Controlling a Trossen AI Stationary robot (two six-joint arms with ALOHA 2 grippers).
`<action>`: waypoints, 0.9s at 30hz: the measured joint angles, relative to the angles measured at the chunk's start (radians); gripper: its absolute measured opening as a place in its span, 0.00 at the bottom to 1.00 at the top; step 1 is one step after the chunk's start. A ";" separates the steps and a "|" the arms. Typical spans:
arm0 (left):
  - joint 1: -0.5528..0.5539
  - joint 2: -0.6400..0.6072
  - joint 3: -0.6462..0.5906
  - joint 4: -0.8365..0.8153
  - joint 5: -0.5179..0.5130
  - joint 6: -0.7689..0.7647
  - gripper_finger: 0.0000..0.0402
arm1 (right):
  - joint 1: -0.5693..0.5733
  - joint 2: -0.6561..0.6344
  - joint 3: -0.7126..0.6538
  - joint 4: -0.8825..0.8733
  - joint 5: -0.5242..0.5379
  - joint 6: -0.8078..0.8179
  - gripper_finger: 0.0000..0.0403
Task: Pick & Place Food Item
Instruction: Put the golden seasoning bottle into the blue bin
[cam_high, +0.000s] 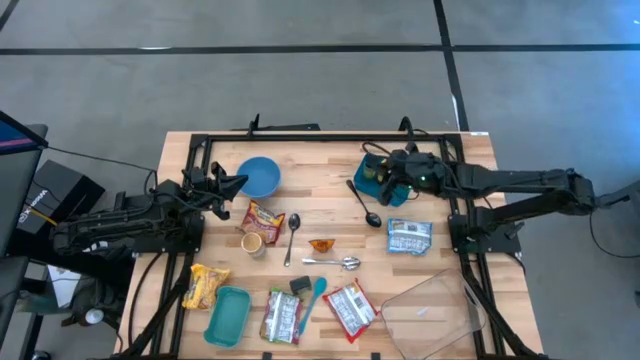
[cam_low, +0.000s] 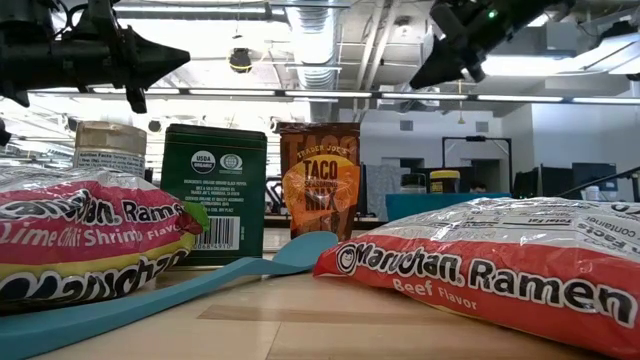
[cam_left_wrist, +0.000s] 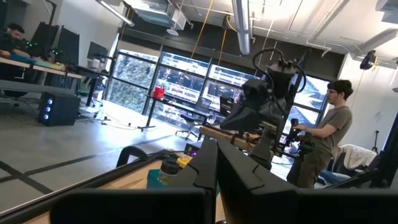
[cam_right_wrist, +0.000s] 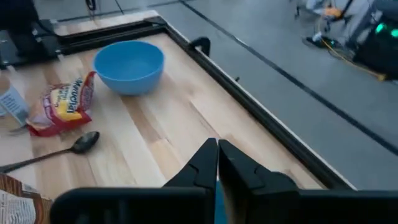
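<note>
Ramen packs sit closest to the low cam: a red crinkly-plastic Beef Flavor pack (cam_low: 500, 268) on one side, a pink/yellow Lime Chili Shrimp pack (cam_low: 90, 240) on the other, w/ a flat teal spatula (cam_low: 170, 295) lying between them on the pale wood-plank table (cam_low: 300, 325). Behind stand a green rectangular tin (cam_low: 214, 195) and a brown/orange taco mix pouch (cam_low: 320, 180), both upright.

Right arm reaches in from the table's right edge, stretched nearly level, wrist bent down; right gripper (cam_high: 388, 180) hangs over a teal container (cam_high: 372, 178) near the far right of the table. Its fingers (cam_right_wrist: 214, 163) are pressed together, nothing seen between them. They don't touch the container.

Left arm lies folded along the left edge; left gripper (cam_high: 238, 183) points toward the round blue bowl (cam_high: 260, 177), just beside its rim. Fingers (cam_left_wrist: 214, 163) together, empty.

Mid-table, high view: small red/yellow ramen pack (cam_high: 264, 217), metal spoon (cam_high: 292, 235), black ladle (cam_high: 364, 203), blue-white pouch (cam_high: 409, 237), clear plastic tray (cam_high: 430, 310) at the near right corner. A person (cam_left_wrist: 323, 140) stands in the room beyond.
</note>
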 joint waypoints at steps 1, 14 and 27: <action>0.000 0.000 0.000 0.002 0.000 0.000 0.01 | 0.004 0.001 -0.017 0.032 0.000 -0.010 0.02; 0.000 0.000 0.000 0.021 0.000 0.000 0.01 | 0.025 0.000 -0.125 0.248 -0.004 -0.026 0.01; 0.000 0.002 0.016 0.069 0.099 -0.030 0.01 | 0.022 0.000 -0.125 0.256 -0.004 -0.026 0.01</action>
